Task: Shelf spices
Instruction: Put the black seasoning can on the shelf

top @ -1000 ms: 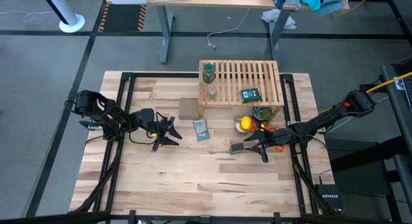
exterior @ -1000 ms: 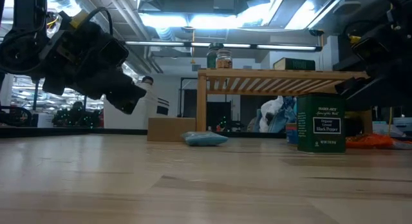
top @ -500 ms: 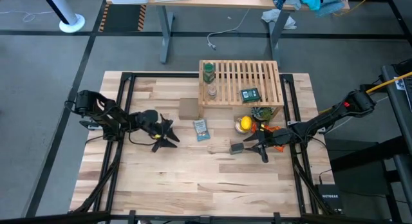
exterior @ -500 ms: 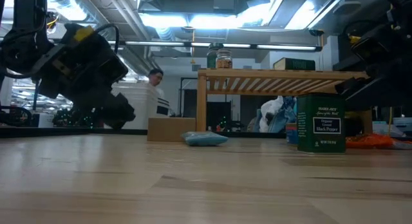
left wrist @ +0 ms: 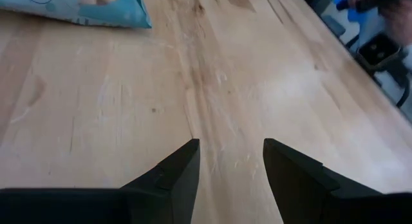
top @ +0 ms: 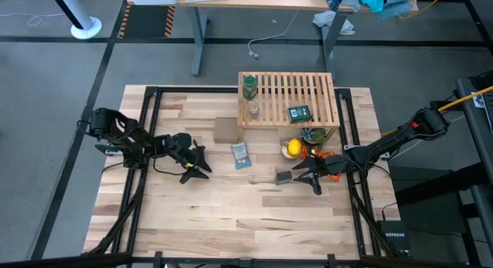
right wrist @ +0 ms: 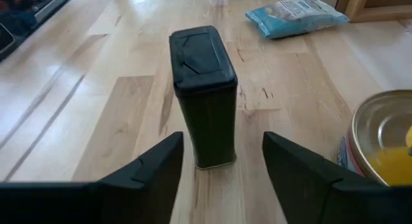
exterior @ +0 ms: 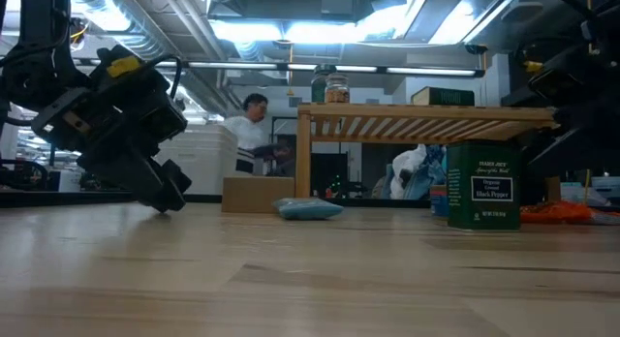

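The light wooden shelf [top: 296,95] stands at the table's far middle. On its top stand a green bottle [top: 249,86], a clear glass jar [top: 253,110] and a green-labelled tin [top: 299,113]. A second dark tin [right wrist: 205,95] stands upright on its base on the table [top: 231,214], near of the shelf. My right gripper [right wrist: 222,140] is open just right of this tin, one finger on either side, apart from it. My left gripper [top: 202,163] is open and low over bare wood at the table's left, its fingers [left wrist: 177,169] tipped down.
A brown box [top: 225,129] sits left of the shelf, with a flat blue-and-white packet [top: 240,155] near of it. A yellow lemon [top: 293,149] and orange and green clutter [top: 316,137] lie right of the tin. A person shows in the room behind [exterior: 254,134].
My left gripper has sunk toward the table and tipped its fingers downward, drifting slightly toward the left edge; it has stayed open. The person in the room behind has walked rightward in the low view.
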